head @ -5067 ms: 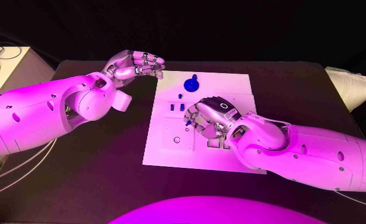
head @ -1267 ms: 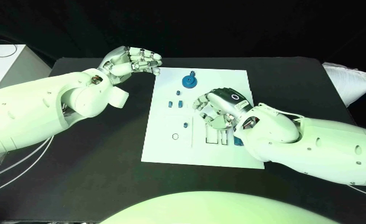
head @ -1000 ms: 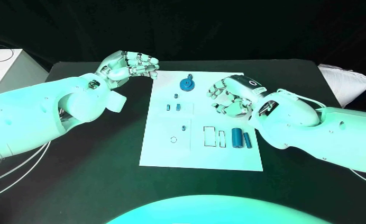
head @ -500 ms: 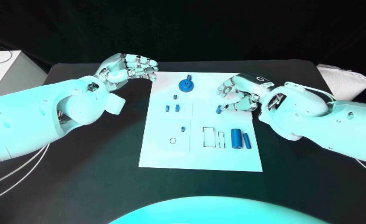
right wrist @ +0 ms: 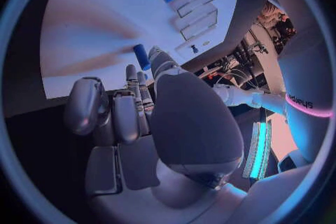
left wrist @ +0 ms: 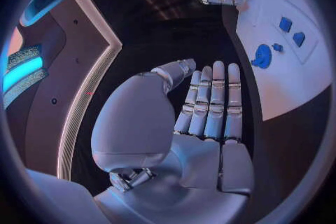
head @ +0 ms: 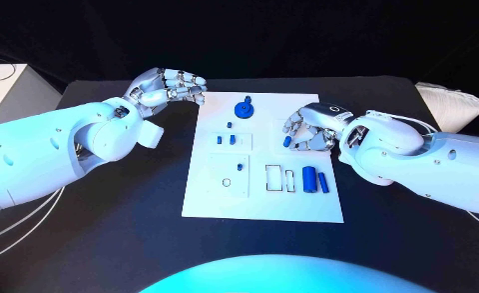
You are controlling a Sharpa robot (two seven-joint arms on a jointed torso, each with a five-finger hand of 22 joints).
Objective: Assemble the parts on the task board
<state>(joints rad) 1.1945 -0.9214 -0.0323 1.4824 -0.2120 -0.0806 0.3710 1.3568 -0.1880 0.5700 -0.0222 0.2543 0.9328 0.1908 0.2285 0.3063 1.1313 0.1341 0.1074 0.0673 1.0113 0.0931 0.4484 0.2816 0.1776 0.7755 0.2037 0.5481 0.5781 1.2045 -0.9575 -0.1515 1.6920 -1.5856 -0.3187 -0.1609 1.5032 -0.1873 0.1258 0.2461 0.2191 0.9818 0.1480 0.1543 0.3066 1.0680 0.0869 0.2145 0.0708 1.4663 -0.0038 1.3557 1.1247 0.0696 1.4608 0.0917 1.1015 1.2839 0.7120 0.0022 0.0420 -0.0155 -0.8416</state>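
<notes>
Between right hand (head: 304, 129) fingertips, blue part (head: 286, 142)

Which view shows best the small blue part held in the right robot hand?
The right wrist view: the blue part sticks out at the fingertips of the right robot hand, over the white board. The head view shows it small; the left wrist view shows it far off.
</notes>
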